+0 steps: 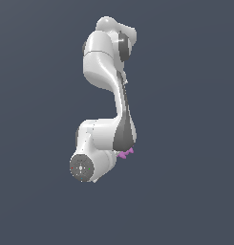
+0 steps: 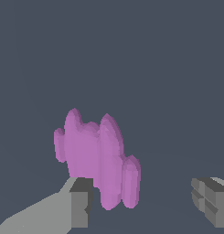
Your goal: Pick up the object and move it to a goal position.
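pincer (image 2: pixel 143 205) spread, purple lump (image 2: pixel 97 157) partly behind left finger

Plain slate-grey backdrop

In both the exterior view and the wrist view, the only thing in sight apart from the task's own items is an even, dark blue-grey surface (image 1: pixel 195 57) that fills the whole frame. It carries no markings, edges, seams or texture, and whether it is floor or background cannot be told.
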Controlling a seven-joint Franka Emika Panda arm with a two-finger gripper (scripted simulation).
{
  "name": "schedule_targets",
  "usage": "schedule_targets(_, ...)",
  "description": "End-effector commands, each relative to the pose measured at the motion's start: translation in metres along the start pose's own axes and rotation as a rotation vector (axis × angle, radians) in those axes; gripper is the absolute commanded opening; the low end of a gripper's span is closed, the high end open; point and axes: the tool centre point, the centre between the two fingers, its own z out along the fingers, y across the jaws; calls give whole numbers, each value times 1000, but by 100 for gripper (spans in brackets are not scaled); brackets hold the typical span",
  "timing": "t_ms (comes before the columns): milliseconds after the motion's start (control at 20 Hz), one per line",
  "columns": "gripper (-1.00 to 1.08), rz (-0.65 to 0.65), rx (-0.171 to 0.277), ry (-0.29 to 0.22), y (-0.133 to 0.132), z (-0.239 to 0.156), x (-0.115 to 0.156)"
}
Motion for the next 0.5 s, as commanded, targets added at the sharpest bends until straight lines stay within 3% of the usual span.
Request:
schedule_targets(0,68,-15,10,1,1,1,-1)
schedule_targets(450,68,-18,14,1,2,3,-2)
